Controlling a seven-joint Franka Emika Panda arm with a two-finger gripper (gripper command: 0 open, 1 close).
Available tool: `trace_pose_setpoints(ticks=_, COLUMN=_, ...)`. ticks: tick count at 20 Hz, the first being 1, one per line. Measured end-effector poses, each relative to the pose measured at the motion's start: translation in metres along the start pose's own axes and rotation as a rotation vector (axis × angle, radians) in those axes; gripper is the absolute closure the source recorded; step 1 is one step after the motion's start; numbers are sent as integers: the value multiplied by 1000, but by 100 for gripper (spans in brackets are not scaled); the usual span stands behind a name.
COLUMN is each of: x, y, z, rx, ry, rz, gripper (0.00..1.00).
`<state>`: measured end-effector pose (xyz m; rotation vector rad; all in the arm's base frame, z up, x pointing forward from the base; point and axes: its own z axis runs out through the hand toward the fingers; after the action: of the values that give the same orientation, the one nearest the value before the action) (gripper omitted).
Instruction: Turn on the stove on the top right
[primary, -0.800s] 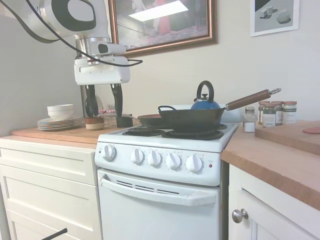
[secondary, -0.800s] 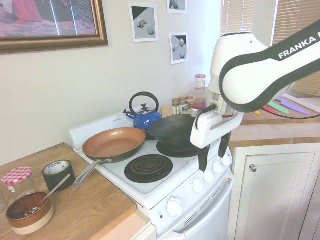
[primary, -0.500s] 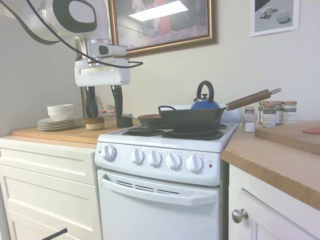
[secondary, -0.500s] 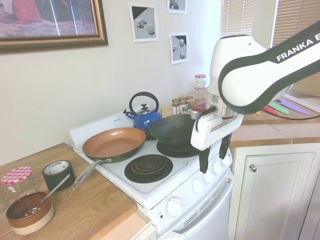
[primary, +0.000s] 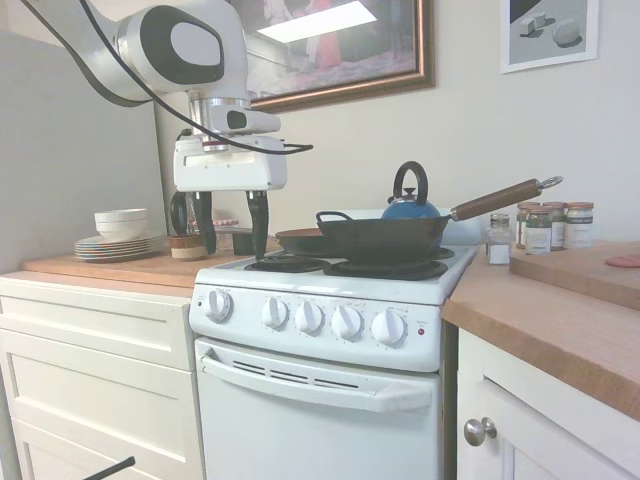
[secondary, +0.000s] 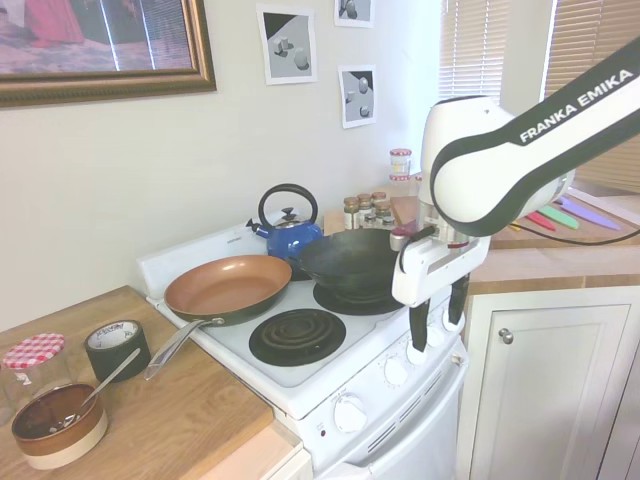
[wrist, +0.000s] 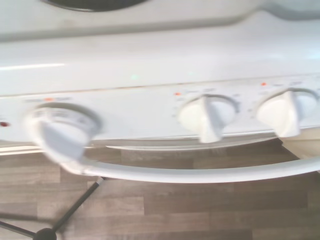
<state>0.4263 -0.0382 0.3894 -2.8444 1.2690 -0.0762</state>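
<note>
Gripper (primary: 232, 222) shifted toward stove (primary: 330, 325); open, above knobs (secondary: 418, 352).

A pale plain wall (primary: 480, 130) stands behind my end effector (primary: 232, 222), and a big picture in a dark wooden frame (primary: 330, 45) hangs on it above me. Small black-and-white prints (secondary: 287, 42) hang further along the same wall. A wooden tabletop (primary: 130, 268) runs beside me over white drawers (primary: 95, 330); another wooden tabletop (primary: 560, 320) lies well apart on my other side, above a white cabinet door with a round metal knob (primary: 478, 431). Window blinds (secondary: 590, 45) let daylight in. Below me the floor (wrist: 200, 210) is grey-brown wood planks.
</note>
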Motion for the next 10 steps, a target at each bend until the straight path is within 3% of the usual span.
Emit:
trace_pose_setpoints(ticks=4, x=21, y=5, z=15, rx=-14, ry=-23, rz=17, gripper=0)
trace_pose_setpoints(ticks=5, x=25, y=5, z=19, rx=-17, ry=-28, rz=19, gripper=100)
trace_pose_setpoints(ticks=10, x=46, y=6, z=29, rx=-23, ry=-39, rz=37, gripper=100)
